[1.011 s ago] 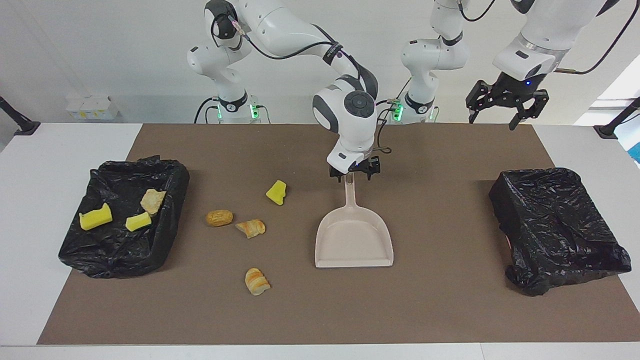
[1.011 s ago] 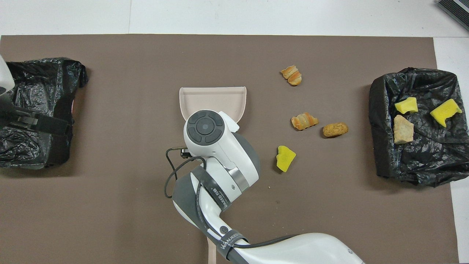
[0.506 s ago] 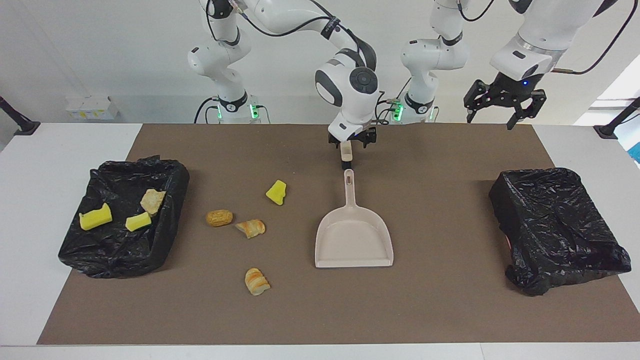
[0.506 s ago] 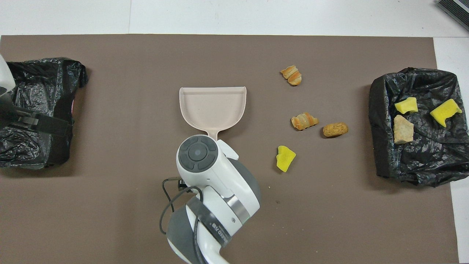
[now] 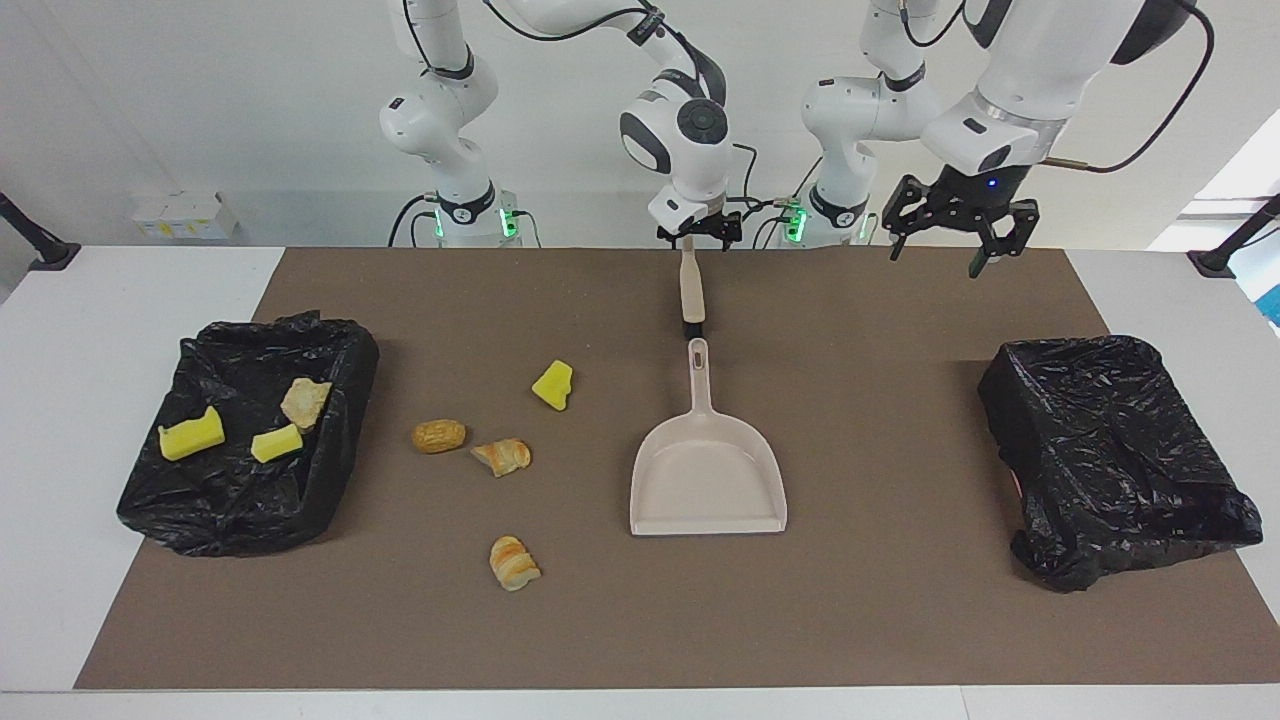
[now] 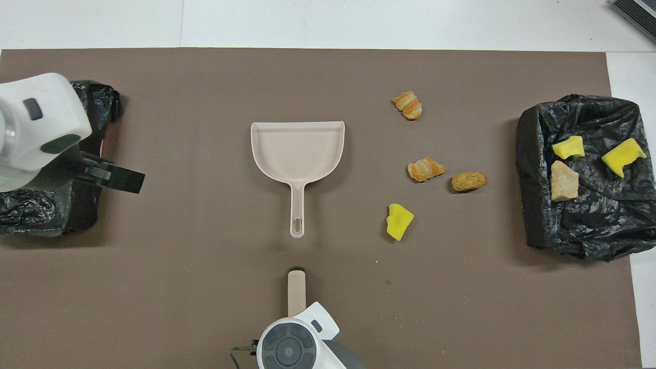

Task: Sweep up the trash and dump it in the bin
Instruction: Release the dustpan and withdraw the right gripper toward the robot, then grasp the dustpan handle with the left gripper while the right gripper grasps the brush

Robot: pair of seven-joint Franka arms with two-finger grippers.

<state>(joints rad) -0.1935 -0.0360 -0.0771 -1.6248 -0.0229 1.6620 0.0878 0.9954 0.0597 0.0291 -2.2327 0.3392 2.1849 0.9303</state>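
Both arms were glossy white with grey joint caps, black cables looped alongside, black grippers, green lights glowing at their bases

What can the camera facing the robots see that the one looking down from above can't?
Only the facing view shows the arms' bases with green lights and the small white boxes by the wall. Only the overhead view shows a dark ridged thing at the table's corner. Both show the beige dustpan, the brush nearer the robots with the right gripper over it, the raised left gripper, four scraps on the brown mat, three more in one black-lined bin, and a second bin.
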